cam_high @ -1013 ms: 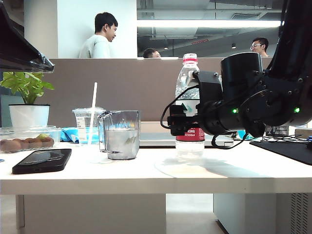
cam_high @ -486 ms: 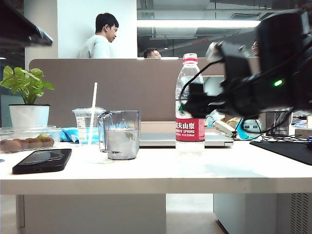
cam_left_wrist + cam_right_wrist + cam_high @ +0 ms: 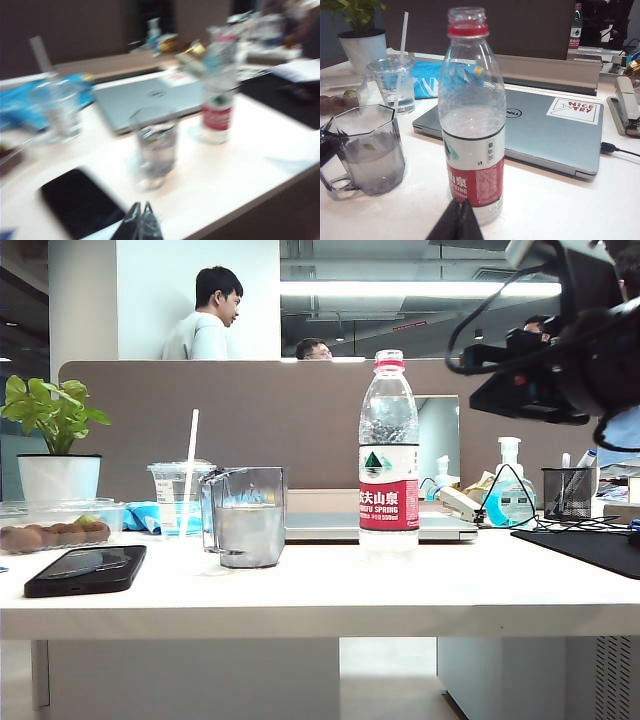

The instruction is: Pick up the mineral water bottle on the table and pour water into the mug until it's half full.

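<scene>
White surface [image 3: 330, 590], thick pale front edge, open room all around the mineral water bottle [image 3: 388, 455]. It stands alone now: the right claw [image 3: 456, 220], pinched together and empty, has let go and lifted up behind it. Faceted smoky mug [image 3: 248, 516] sits beside. The left claw [image 3: 140, 222], tips together, hovers short of the phone [image 3: 80, 202].

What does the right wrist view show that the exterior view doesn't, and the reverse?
Only the right wrist view: the silver laptop's lid with its "NICE TRY" sticker, and the shut right gripper just short of the clear plastic mineral water bottle.

Only the exterior view: the black phone, the people behind the partition, and the right arm raised at upper right.

Both: bottle upright and capless, smoky-grey faceted mug, lidded straw cup.
</scene>
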{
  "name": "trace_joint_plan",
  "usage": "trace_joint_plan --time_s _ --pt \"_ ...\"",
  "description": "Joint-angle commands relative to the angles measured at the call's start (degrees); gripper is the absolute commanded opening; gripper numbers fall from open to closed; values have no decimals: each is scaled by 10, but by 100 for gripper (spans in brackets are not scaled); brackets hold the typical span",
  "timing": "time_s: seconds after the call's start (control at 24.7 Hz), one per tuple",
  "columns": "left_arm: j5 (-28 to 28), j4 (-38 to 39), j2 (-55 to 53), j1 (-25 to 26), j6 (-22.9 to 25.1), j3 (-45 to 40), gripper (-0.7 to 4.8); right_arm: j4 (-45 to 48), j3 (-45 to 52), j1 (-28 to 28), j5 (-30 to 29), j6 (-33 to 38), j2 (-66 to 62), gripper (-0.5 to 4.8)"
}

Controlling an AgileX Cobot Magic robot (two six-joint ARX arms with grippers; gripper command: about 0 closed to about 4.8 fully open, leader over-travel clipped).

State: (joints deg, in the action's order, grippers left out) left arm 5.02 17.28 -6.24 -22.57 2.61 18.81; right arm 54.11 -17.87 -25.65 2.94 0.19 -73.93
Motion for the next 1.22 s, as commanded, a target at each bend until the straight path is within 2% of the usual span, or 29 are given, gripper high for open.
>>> trace_joint_plan --time_s 0.04,0.08,0.28,0.41,0.97,1.05,1.18,1.22 --pt "-95 30 43 1 3 5 -3 -49 3 -1 15 0 31 -6" --pt "-115 30 58 1 3 5 -3 -49 6 -1 17 0 40 -6" --pt "-119 33 58 1 2 7 -3 -61 6 -1 36 0 47 -6" --pt "-88 35 58 0 0 6 -3 -63 6 -1 25 0 47 -6" --pt "-88 37 58 0 0 6 -3 -70 6 2 24 -22 57 -5" --pt "-88 37 58 0 0 6 -3 -145 6 7 65 -24 115 -5" --pt "-87 37 58 0 0 6 -3 -287 6 47 59 -23 222 -5" --pt "-88 37 58 0 0 6 -3 -342 6 79 56 -23 280 -5"
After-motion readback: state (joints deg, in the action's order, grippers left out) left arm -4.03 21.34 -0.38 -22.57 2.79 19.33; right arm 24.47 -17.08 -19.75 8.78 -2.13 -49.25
